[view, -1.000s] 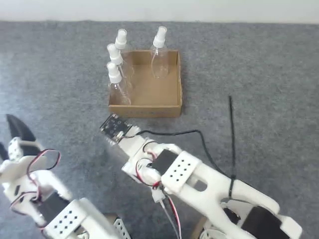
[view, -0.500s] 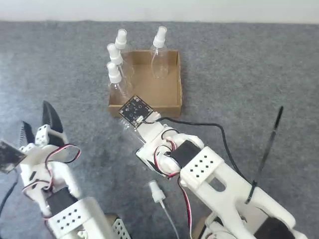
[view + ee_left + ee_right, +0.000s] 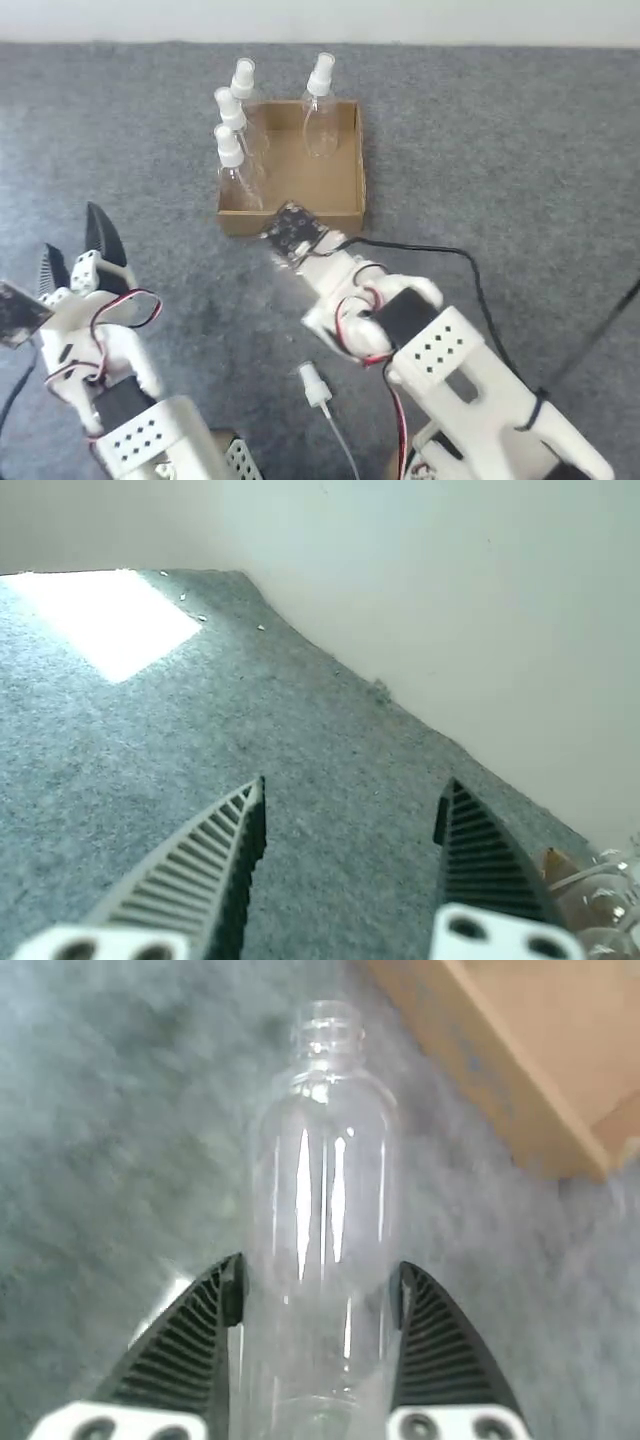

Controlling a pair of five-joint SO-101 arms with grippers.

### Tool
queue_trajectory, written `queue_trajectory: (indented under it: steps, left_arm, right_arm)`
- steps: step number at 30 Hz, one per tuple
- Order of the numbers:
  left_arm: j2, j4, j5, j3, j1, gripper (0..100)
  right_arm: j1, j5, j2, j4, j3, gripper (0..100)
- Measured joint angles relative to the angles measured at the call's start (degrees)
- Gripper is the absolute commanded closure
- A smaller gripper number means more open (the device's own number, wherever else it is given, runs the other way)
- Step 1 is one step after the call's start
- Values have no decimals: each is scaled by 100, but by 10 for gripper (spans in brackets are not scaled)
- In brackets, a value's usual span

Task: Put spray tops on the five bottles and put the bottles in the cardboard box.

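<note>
My right gripper [image 3: 318, 1270] is shut on a clear bottle [image 3: 325, 1190] that has no top, its open neck pointing at the carpet beside the cardboard box [image 3: 520, 1080]. From above, the right arm [image 3: 400, 320] ends at the box's near wall [image 3: 290, 218]. Several bottles with white spray tops [image 3: 231, 150] stand in the box, most along its left side and one [image 3: 320, 85] at the back. A loose spray top [image 3: 314, 385] lies on the carpet close beside the right arm. My left gripper [image 3: 75, 250] [image 3: 352, 790] stands open over bare carpet at the lower left.
Grey carpet covers the table, with a pale wall [image 3: 480, 600] along the far edge. A black cable [image 3: 440, 255] runs from the right arm's wrist. Bare carpet lies right of the box and between the arms.
My right arm has swung right and towards the box's near wall with the bottle, uncovering the loose spray top. The left arm shifted forward a second ago, then kept still.
</note>
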State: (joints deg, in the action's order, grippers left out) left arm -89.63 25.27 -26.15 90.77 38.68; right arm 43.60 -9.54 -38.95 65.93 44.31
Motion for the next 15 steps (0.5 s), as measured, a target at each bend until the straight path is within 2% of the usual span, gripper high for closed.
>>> queue_trajectory:
  steps: [10,15]
  left_arm:
    - [0,0,0,0,0,743]
    - [0,0,0,0,9,743]
  right_arm:
    - [-1415,-527,0,580,0,950]
    - [-1916,-870,-9,580,185,908]
